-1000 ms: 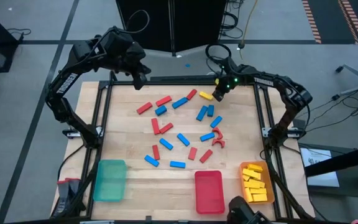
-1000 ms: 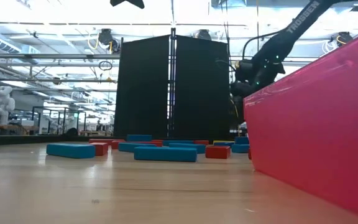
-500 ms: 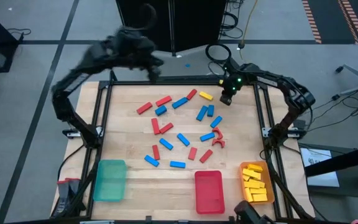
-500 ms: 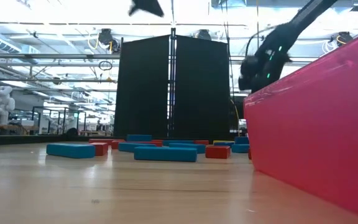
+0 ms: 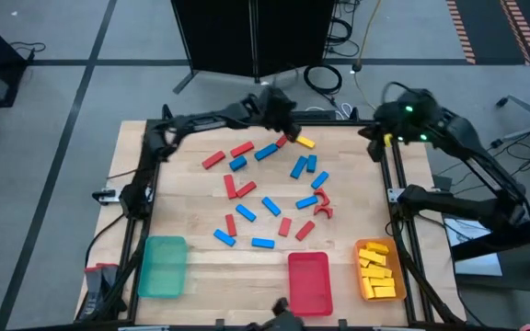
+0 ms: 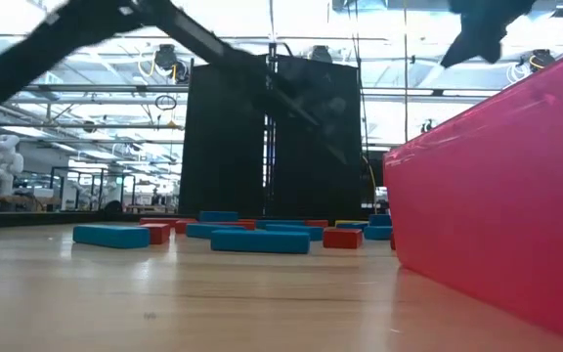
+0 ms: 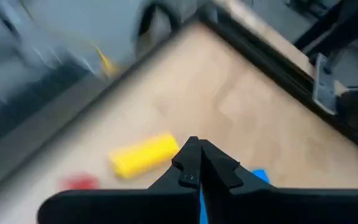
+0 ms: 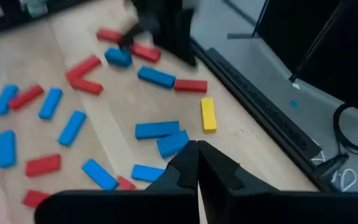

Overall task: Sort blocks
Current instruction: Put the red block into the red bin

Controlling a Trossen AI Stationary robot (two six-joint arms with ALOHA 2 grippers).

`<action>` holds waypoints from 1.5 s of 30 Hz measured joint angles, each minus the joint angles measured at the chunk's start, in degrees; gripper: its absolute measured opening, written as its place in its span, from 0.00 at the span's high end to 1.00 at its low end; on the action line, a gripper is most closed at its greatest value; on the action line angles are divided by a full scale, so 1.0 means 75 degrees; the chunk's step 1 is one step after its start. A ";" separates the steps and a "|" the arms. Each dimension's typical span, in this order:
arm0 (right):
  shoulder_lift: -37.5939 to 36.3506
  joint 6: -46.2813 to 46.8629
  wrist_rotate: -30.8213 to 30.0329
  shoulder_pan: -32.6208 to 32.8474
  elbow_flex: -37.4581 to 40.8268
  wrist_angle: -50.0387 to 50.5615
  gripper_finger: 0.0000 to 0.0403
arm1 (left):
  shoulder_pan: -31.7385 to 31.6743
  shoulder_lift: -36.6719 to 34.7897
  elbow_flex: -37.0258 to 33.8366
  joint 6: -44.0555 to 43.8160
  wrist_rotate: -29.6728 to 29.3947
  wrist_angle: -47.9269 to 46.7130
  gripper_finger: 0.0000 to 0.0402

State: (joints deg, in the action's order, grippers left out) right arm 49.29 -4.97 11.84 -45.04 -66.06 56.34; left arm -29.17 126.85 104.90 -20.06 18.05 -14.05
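Note:
Red and blue blocks [image 5: 270,204] lie flat, scattered over the middle of the table, with a red arch [image 5: 323,208] among them. A lone yellow block [image 5: 305,142] lies flat near the far edge and also shows in both wrist views [image 7: 145,154] [image 8: 208,114]. My left gripper [image 5: 285,124] is shut and empty, reaching along the far edge and hovering just beside that yellow block [image 7: 197,155]. My right gripper [image 5: 375,140] is shut and empty, raised by the table's far right corner [image 8: 196,151].
Along the near edge stand a green tray [image 5: 164,267], a red tray [image 5: 309,282] and an orange tray [image 5: 378,271] holding several yellow blocks. A dark frame rail [image 5: 389,175] borders the table. The red tray's wall [image 6: 497,196] fills the right of the low view.
My left arm has swung fast from the far left corner toward the table's right along the far edge and come down, ending beside the yellow block. My right gripper has drawn away from that block toward the right edge and risen. The yellow block has stayed in place.

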 joint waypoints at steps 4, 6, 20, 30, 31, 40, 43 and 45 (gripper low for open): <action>-0.0545 0.0492 0.0000 0.0077 0.0000 0.0129 1.00 | 0.0302 0.0708 0.1001 -0.1518 0.0902 0.0705 1.00; -0.0693 0.0583 -0.0021 0.0071 0.0000 0.0151 1.00 | 0.0500 0.0902 0.1554 -0.1873 0.0882 0.1150 1.00; -0.0818 0.0775 -0.0184 0.0071 0.0015 0.0142 1.00 | 0.0886 0.1623 0.3947 -0.1397 -0.0966 -0.2769 1.00; -0.0821 0.0724 -0.0140 0.0071 0.0015 0.0195 1.00 | -0.0683 0.0429 0.4022 0.3245 -0.1147 -0.5597 1.00; -0.0821 0.0723 -0.0140 0.0071 0.0015 0.0198 1.00 | -0.0846 0.0415 0.4042 0.3596 -0.1162 -0.5598 1.00; -0.0815 0.0938 -0.0143 0.0071 0.0015 0.0201 1.00 | -0.1565 0.1241 0.4001 0.6099 -0.0964 -0.6583 1.00; -0.0815 0.0945 -0.0167 0.0071 0.0015 0.0201 1.00 | -0.1608 0.1453 0.3998 0.6235 -0.0478 -0.6154 1.00; -0.0815 0.0973 -0.0169 0.0071 0.0015 0.0201 1.00 | -0.1586 0.1535 0.3998 0.6510 -0.0048 -0.5921 1.00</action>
State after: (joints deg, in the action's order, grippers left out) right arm 43.18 2.33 10.57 -44.51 -65.95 57.84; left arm -41.07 138.36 134.89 28.77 17.69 -58.46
